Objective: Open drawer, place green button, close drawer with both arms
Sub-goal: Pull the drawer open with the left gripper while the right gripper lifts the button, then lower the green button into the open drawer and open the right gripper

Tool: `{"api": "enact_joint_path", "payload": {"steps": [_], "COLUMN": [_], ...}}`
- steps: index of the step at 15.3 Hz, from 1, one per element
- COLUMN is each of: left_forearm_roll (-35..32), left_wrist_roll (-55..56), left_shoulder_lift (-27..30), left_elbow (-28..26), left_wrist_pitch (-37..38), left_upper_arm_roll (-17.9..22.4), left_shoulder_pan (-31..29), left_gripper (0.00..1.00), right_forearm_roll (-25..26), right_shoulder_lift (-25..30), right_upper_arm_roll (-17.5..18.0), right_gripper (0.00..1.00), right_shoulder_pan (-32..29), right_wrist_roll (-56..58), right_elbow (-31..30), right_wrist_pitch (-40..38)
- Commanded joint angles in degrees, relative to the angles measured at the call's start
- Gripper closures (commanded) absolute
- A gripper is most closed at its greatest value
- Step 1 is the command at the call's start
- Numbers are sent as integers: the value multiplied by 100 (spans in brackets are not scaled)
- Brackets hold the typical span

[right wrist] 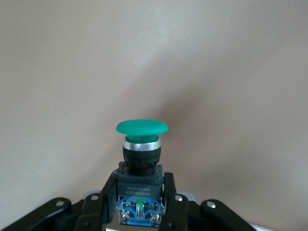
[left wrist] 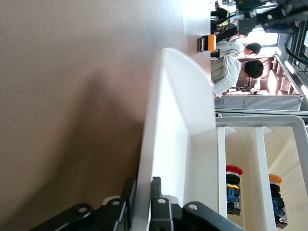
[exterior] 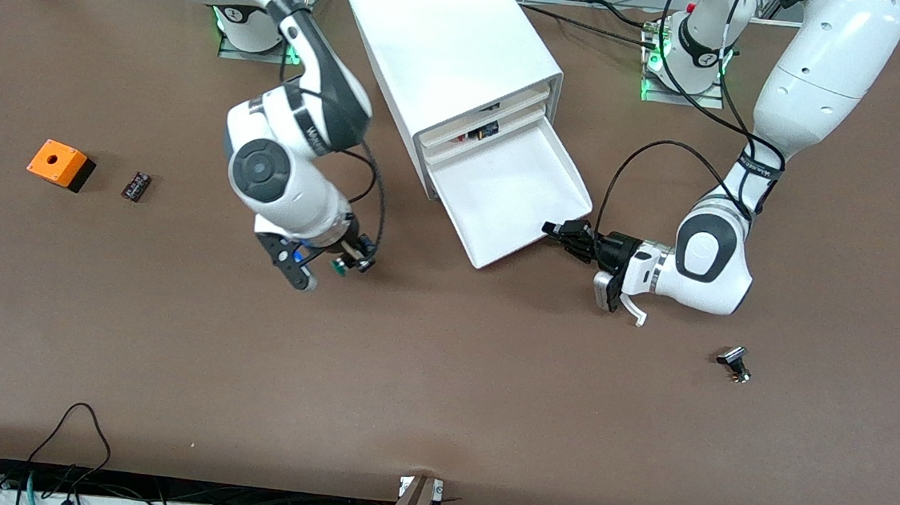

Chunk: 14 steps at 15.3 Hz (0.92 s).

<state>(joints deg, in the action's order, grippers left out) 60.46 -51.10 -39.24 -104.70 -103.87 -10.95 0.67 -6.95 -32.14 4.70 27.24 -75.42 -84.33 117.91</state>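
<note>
With the drawer (exterior: 512, 200) drawn out of the white cabinet (exterior: 451, 53) and lying open on the bench (exterior: 439, 396), left tool (exterior: 566, 235) found clamped near the middle of its front wall, one finger (left wrist: 158, 202) inside and one outside the thin white lip; judged to be holding the tray steady and open for loading. Right tool (exterior: 339, 266) closed on the button (exterior: 342, 268), held up over bare bench toward the right arm's end, clear of the drawer; grip taken on the squared black-blue body, leaving the cap (right wrist: 142, 127) free, presumably so that the part can be let go into the tray without snagging. Drawer interior smooth, glossy, shallow, with curved side walls; appears empty. Button cap domed, matt green, on a bright metal collar above the dark body. Upper drawer seen to hold similar buttons with red and yellow caps. Orange box (exterior: 60, 164) with a round hole and small dark part (exterior: 135, 186) lying near the right arm's end of the bench; small silver-black part (exterior: 734, 363) lying near the left arm's end, nearer the front camera than the left tool. Bench surface brown, matt, even.
</note>
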Motion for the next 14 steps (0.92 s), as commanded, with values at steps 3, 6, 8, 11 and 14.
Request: {"api": "enact_joint_path", "payload": {"steps": [3,6,8,11,14], "left_forearm_roll": [-175,-751,-1595,-2202,-3257], "left_wrist_roll": [407,1064,1855,2620,3377], "left_shoulder_lift": [-5,48,48,48,74], "left_elbow": [354,861,1362,1916,2453], "left_wrist_pitch": [112,602,990,1648,2316], "left_upper_arm_roll": [84,172,208,234,243], "left_shoulder_pan": [-67,-155,-181,-225,-252], "left_gripper": [0,0,0,0,0], "right_forearm_roll": [-35,-8,140,247,474], "right_shoulder_lift": [-574,-741,-838,-978,-1250], "right_upper_arm_roll": [-66,-101,-101,-110,-119], "right_gripper": [100,100,100,100,100], "right_shoulder_pan": [693,1133,1423,1792,2074], "right_wrist_roll": [-1271,-1966,-2528,-3214,-3934], "right_elbow": [1066,1269,1322,1314,1322], "right_wrist_pitch": [-137,-15,187,539,1083]}}
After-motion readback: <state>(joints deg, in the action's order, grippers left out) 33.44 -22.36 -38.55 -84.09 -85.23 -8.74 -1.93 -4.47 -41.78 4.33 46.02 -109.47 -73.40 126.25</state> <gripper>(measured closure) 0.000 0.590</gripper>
